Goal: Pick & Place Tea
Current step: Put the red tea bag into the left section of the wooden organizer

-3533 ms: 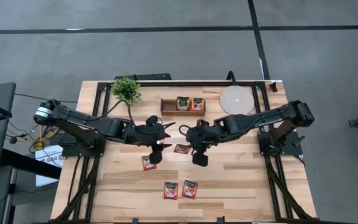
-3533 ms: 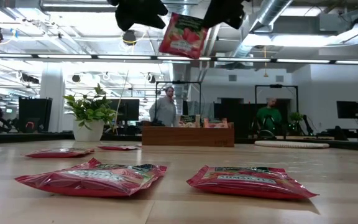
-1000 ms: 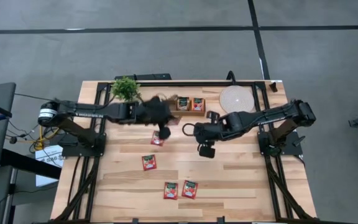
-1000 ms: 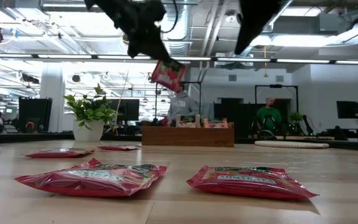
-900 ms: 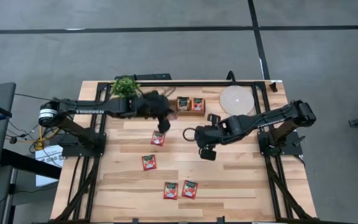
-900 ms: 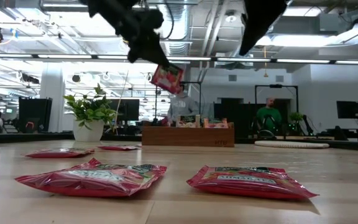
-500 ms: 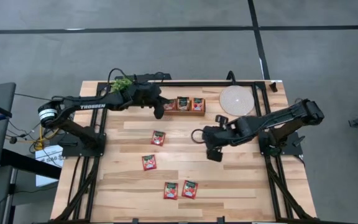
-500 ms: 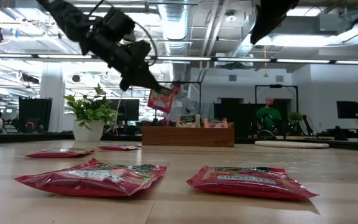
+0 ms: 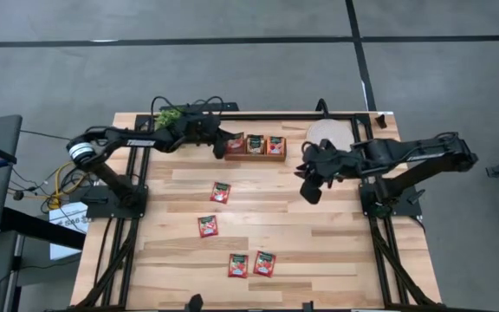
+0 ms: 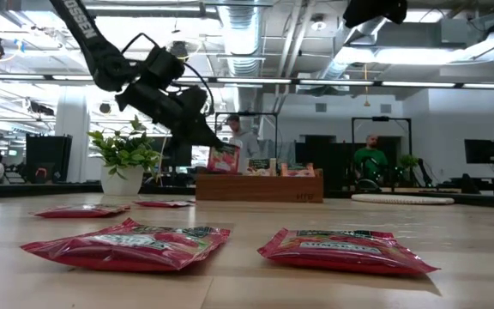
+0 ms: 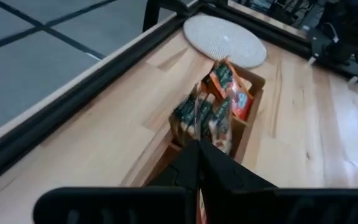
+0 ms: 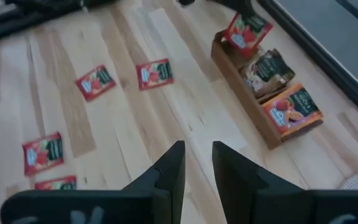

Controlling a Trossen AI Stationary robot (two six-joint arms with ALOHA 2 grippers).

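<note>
Red tea sachets lie loose on the wooden table (image 9: 336, 260): one (image 9: 221, 191), one (image 9: 207, 226) and a pair (image 9: 237, 265) near the front edge. A wooden box (image 9: 255, 156) at the far edge holds several sachets (image 12: 269, 68) upright. My left gripper (image 9: 226, 144) is shut on a red sachet (image 9: 236, 144) at the box's left end. My right gripper (image 9: 308, 192) hangs open above the table, right of the box, with nothing between its fingers. My left gripper pinches the red sachet by its upper edge (image 10: 219, 150) between its two shut fingers. The fingers slant down from the table's left. The sachet hangs upright below them, its lower part (image 12: 248, 37) at the box's left compartment; whether it rests there, I cannot tell.
A small potted plant (image 9: 171, 117) stands at the far left, close to my left arm. A round pale disc (image 9: 329, 134) lies at the far right, beside the box. People show in the room behind the table in the low view.
My left gripper has swung toward the far edge and down to the box's left end, carrying the red sachet, which has come from high above the table to the box's top. My right gripper has drawn back toward the right edge and risen.
</note>
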